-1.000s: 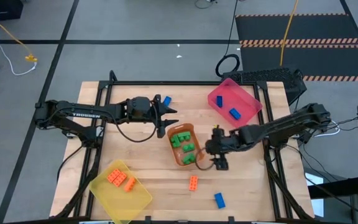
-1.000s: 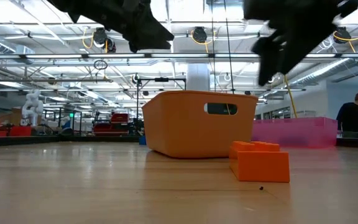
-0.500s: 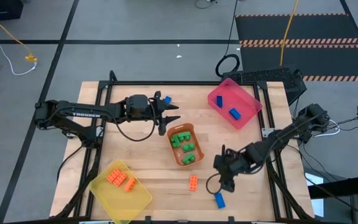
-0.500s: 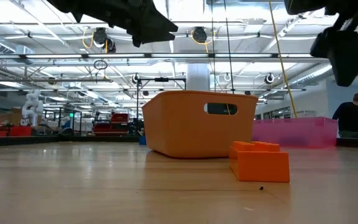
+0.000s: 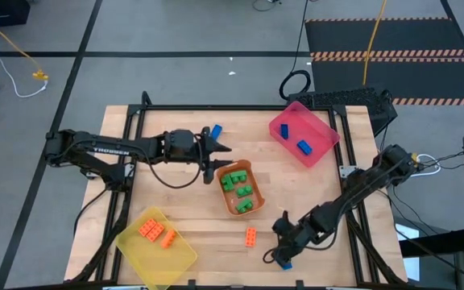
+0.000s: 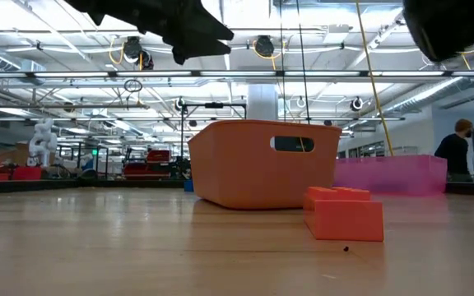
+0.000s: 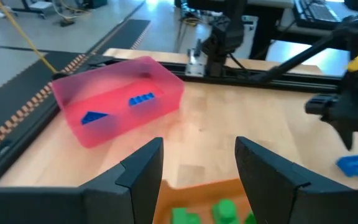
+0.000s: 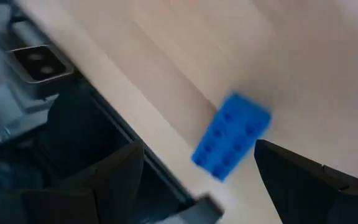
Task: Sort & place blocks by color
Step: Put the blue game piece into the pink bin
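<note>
My right gripper [image 5: 281,254] hangs open near the table's near edge, its fingers on either side of a blue block [image 8: 232,144] that lies flat on the wood, without touching it. The same blue block [image 5: 285,260] shows in the high view. My left gripper [image 5: 221,148] is open above the far end of the orange tray [image 5: 238,189], which holds green blocks [image 5: 236,182]. A loose orange block [image 5: 250,236] lies on the table. Another blue block [image 5: 216,130] rests near the far edge. Orange blocks [image 5: 156,232] sit in the yellow tray [image 5: 158,247], and two blue blocks [image 5: 304,147] in the pink tray [image 5: 303,133].
The table's near edge and dark frame [image 8: 86,143] run just beside the blue block under my right gripper. In the low view the orange block [image 6: 343,214] stands in front of the orange tray [image 6: 266,163] and pink tray [image 6: 389,174]. A person [image 6: 457,152] stands in the room beyond.
My right gripper has swung away from the orange tray's right side toward the table's near edge and now stands over the blue block there. My left arm has stayed close to where it was, above the orange tray's far end.
</note>
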Motion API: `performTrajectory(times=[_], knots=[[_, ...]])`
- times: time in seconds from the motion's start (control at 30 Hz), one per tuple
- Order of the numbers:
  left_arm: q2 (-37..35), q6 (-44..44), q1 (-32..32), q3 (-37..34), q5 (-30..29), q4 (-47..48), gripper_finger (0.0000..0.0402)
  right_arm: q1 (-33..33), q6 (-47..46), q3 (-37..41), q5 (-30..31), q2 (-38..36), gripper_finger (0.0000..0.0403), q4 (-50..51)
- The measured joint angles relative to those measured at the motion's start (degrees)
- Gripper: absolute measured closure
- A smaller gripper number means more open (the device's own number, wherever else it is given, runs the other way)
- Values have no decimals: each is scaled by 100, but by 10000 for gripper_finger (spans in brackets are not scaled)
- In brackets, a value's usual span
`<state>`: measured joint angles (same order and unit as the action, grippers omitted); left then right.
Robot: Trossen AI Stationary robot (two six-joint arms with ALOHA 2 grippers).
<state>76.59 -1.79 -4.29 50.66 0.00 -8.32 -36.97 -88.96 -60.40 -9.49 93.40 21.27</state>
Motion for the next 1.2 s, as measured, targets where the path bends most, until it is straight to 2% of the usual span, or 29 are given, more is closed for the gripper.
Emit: performTrajectory(times=[0.13, 0.4, 0.9, 1.2], knots=[[1, -28, 237, 0, -1, 2, 202, -121, -896, 2, -542, 167, 103, 35], [1, -58, 653, 1, -3, 32, 202, -189, -1221, 0, -495, 375, 103, 274], [1, -155, 1006, 1, -145, 378, 202, -12, -299, -17, -383, 517, 103, 1515], [1, -184, 1016, 0, -160, 398, 202, 484, 677, 7, 524, 28, 103, 2847]])
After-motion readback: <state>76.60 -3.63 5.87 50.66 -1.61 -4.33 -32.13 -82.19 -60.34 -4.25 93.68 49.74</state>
